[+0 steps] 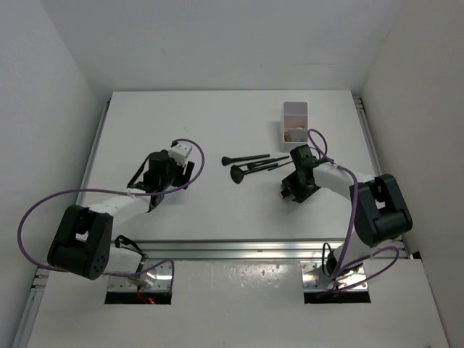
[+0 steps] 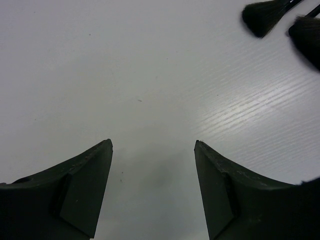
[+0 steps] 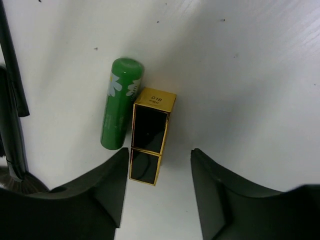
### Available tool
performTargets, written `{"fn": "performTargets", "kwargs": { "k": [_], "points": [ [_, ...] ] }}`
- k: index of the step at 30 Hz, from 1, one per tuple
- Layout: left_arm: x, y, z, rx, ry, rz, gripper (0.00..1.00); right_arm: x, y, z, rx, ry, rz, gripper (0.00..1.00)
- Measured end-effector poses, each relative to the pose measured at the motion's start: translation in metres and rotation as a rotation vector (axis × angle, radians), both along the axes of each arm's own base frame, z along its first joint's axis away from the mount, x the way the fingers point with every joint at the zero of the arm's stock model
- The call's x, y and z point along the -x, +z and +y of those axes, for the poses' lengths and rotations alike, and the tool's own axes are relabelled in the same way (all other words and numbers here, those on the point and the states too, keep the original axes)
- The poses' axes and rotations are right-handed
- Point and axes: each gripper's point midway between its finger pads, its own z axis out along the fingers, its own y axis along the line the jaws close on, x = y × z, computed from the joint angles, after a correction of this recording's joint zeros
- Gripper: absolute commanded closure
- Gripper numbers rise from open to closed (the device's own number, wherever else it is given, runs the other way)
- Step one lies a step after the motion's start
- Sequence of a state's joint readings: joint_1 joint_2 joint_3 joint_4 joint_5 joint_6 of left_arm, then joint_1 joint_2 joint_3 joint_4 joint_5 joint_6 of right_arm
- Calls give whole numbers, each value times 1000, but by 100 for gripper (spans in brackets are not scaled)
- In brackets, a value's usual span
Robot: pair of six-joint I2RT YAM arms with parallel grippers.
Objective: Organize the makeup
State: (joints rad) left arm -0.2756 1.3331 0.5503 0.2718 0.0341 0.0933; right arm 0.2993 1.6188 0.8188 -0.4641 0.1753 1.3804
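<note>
Several thin black brushes (image 1: 250, 163), one fan-headed, lie at mid-table. A green tube (image 3: 120, 102) and a black tube with gold edges (image 3: 150, 135) lie side by side under my right gripper (image 3: 159, 152). That gripper is open. The gold tube's near end sits between the jaws, close to the left finger. In the top view the right gripper (image 1: 288, 192) hides most of the tubes. My left gripper (image 2: 152, 142) is open and empty over bare table, left of the brushes. Two brush heads (image 2: 262, 17) show at its top right. A peach sponge (image 1: 293, 133) lies in the box.
A translucent white compartment box (image 1: 295, 110) stands at the back right, just beyond the right gripper. Brush handles (image 3: 10, 75) run along the left edge of the right wrist view. White walls close in the table on three sides.
</note>
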Motion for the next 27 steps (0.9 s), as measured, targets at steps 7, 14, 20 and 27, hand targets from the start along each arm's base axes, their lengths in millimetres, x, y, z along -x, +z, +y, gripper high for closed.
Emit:
{"fn": "performTargets", "kwargs": {
  "k": [7,14,20,27],
  "points": [
    [-1,2,1,0,5,-9,26,14,-8,-5,5,-35,35,60],
    [-1,2,1,-2,7,-10,26,32,-9,-19,18,-61,43,95],
    [0,0,2,-3,7,-6,26,44,-2,-52,192,87,34,100],
    [0,0,1,-3,7,-6,26,-33,61,-58,430,569,-380,100]
  ]
}}
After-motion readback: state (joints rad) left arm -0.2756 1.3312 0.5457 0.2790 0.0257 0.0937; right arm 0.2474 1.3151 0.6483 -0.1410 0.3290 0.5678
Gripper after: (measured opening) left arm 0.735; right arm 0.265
